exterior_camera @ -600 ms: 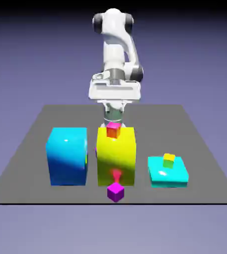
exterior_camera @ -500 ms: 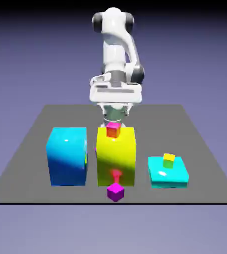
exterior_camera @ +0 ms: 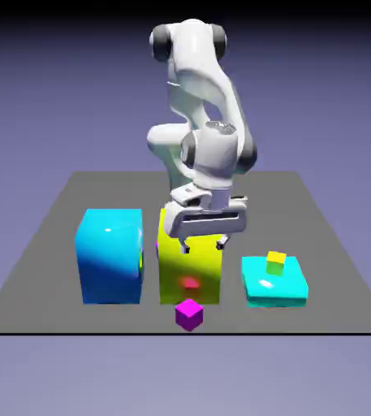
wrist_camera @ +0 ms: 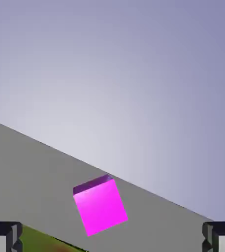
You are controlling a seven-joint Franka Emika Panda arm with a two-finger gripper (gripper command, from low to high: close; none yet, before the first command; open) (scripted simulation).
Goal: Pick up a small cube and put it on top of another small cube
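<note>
The cube (exterior_camera: 189,314) is tiny, glossy magenta, resting near the grey tabletop's (exterior_camera: 50,244) front edge, just before the yellow block (exterior_camera: 190,268). The tool (exterior_camera: 204,242) hangs above that block, jaws wide, empty. Behind: plain blue-violet backdrop.

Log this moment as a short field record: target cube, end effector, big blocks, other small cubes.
target: small magenta cube on the table near its front edge, before the yellow block, untouched
end effector: end effector open, empty, over the yellow block
hand view: magenta cube ahead, between the fingertips, not yet reached
big blocks: blue block, yellow block, flat cyan block
other small cubes: yellow-green cube atop the cyan block
</note>
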